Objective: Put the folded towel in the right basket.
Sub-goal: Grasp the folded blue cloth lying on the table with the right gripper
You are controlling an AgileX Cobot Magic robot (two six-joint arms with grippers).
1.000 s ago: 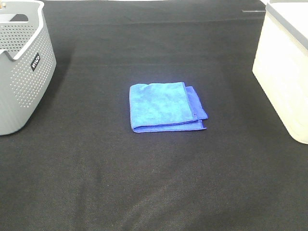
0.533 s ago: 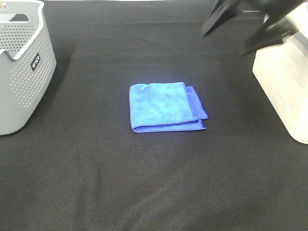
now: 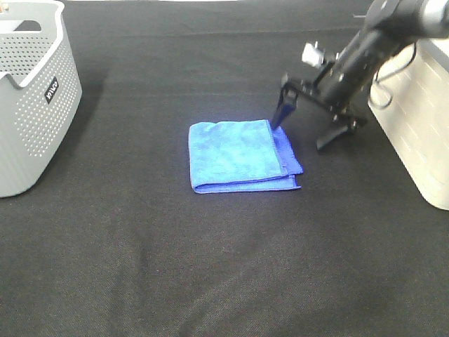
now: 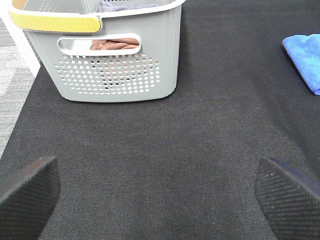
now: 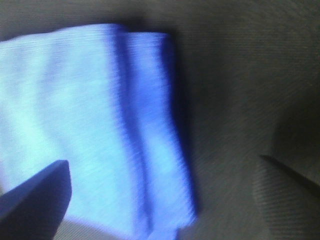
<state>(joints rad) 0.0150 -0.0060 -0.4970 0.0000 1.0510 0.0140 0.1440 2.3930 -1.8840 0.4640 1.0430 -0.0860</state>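
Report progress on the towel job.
Done: nothing yet. The towel lies folded on the table, ungrasped. In hand: the right claw hangs open at the towel's right edge. To do: grip it, carry it to the right basket, release.

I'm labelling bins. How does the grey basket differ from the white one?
Colour: the grey basket is mid grey; the white basket is cream-white.
Walls: the grey basket has small round holes and a dark label; the white basket shows a faint brick-like pattern.
Contents: a brownish cloth shows through the grey basket's handle slot; the white basket's inside is out of view.
Both stand on the black table.
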